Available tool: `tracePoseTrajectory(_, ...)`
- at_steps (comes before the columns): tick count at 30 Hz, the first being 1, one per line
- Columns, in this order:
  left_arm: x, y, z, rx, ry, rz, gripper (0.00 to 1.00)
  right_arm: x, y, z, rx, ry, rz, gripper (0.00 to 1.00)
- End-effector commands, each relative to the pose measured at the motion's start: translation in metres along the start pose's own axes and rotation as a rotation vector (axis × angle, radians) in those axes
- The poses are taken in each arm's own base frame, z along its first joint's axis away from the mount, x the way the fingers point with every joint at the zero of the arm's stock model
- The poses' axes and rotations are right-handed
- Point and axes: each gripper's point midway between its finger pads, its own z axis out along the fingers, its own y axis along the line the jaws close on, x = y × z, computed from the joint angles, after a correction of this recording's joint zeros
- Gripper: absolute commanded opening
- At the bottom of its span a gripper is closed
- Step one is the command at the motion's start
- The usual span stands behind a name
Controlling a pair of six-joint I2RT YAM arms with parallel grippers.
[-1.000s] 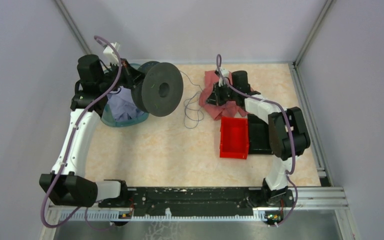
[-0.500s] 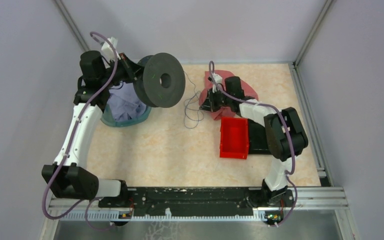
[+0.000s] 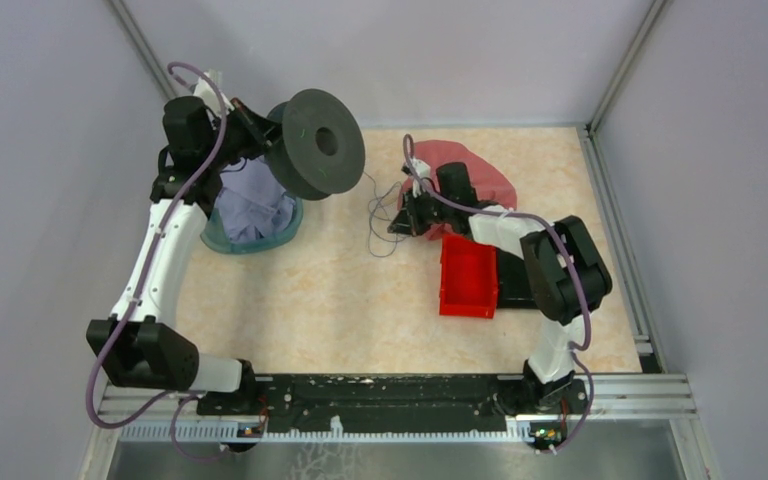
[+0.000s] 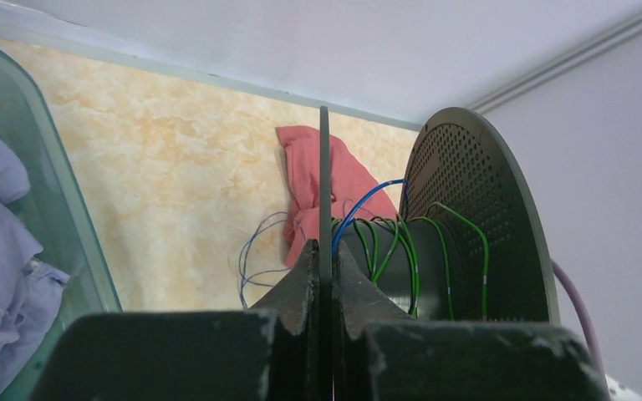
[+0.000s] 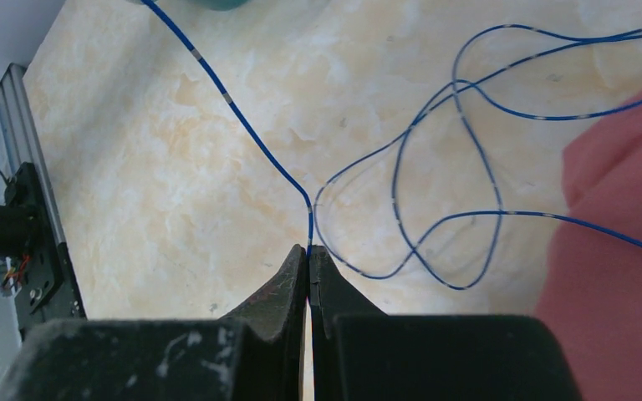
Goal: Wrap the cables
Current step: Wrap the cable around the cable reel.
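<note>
The cable (image 5: 401,167) is a thin blue wire lying in loose loops on the marble table, seen from above as dark loops (image 3: 384,222). My right gripper (image 5: 309,247) is shut on one strand of it, just left of the red cloth (image 3: 397,222). From the jaws the strand runs up and left to the black spool (image 3: 315,145). My left gripper (image 4: 324,251) is shut on the spool's thin near flange (image 4: 324,167) and holds the spool in the air at the back left (image 3: 260,140). Green wire (image 4: 401,246) is wound on the hub.
A red cloth (image 3: 475,172) lies behind the right wrist. A red bin (image 3: 467,275) stands beside a black block (image 3: 518,270). At the left, a teal bowl (image 3: 222,243) holds a lilac cloth (image 3: 255,200). Walls close the back and sides.
The left arm has carried the spool back, facing it more upward. The right gripper has moved left off the red cloth, pulling the cable along.
</note>
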Motion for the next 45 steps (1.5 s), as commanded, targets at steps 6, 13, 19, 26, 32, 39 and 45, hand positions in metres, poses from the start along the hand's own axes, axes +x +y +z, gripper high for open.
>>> tracePoseTrajectory(6, -0.045, 0.015, -0.001, -0.159, -0.166, -0.029, 0.0, -0.012, 0.073, 0.007, -0.171, 0.01, -0.145, 0.0)
tracePoseTrajectory(13, -0.045, 0.043, -0.002, -0.31, -0.205, -0.024, 0.0, -0.002, 0.115, 0.012, -0.264, 0.087, -0.189, 0.0)
tracePoseTrajectory(19, -0.038, 0.052, -0.003, -0.402, -0.233, 0.093, 0.0, -0.009, 0.152, 0.007, -0.357, 0.168, -0.202, 0.0)
tracePoseTrajectory(26, -0.027, 0.051, -0.001, -0.458, -0.267, 0.262, 0.0, -0.037, 0.178, -0.015, -0.399, 0.168, -0.221, 0.0)
tracePoseTrajectory(32, -0.015, 0.043, 0.005, -0.455, -0.259, 0.382, 0.0, -0.067, 0.193, -0.034, -0.381, 0.115, -0.301, 0.0)
tracePoseTrajectory(39, 0.005, 0.034, 0.009, -0.438, -0.222, 0.515, 0.0, -0.101, 0.193, -0.044, -0.303, 0.046, -0.364, 0.0)
tracePoseTrajectory(45, 0.027, 0.028, 0.012, -0.413, -0.173, 0.605, 0.0, -0.13, 0.192, -0.05, -0.247, -0.012, -0.38, 0.0)
